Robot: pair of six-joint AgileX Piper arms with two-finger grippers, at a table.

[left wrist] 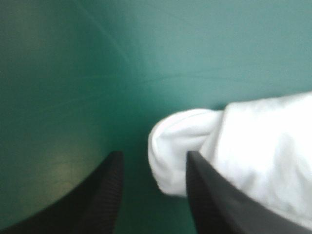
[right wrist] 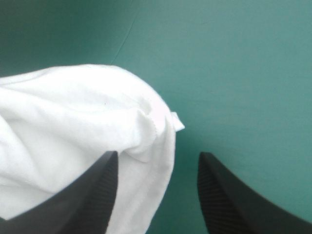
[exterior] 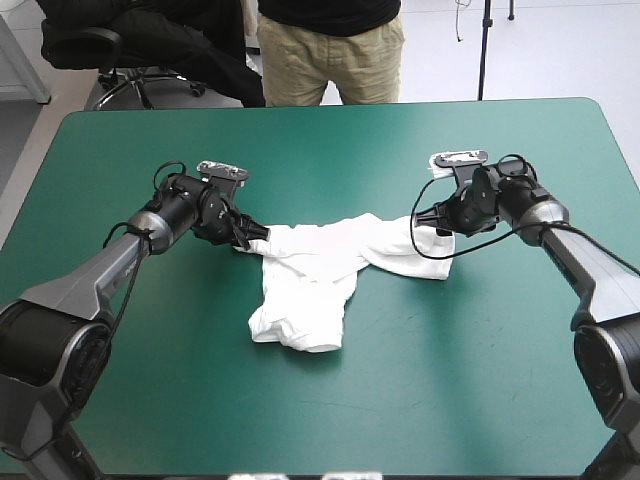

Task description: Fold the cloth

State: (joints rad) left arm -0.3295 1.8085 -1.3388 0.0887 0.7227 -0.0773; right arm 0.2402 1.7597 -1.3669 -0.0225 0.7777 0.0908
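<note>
Lying crumpled near the middle of the teal-green covered counter (exterior: 330, 140), the white short-sleeved fabric T-shirt (exterior: 315, 275) stretches as a band between the two arms, with a bunched lobe reaching toward the near edge. The left claw (exterior: 243, 238), two broad black fingers, sits at the T-shirt's left end; the matching right claw (exterior: 428, 225) sits at its right end.

Seen from the left wrist, the left claw (left wrist: 153, 156) is spread, and a rounded fold of the T-shirt (left wrist: 263, 146) reaches in between its fingers.

Seen from the right wrist, the right claw (right wrist: 158, 155) is likewise spread, with the stitched hem of the T-shirt (right wrist: 73, 122) lying between its fingers.
</note>
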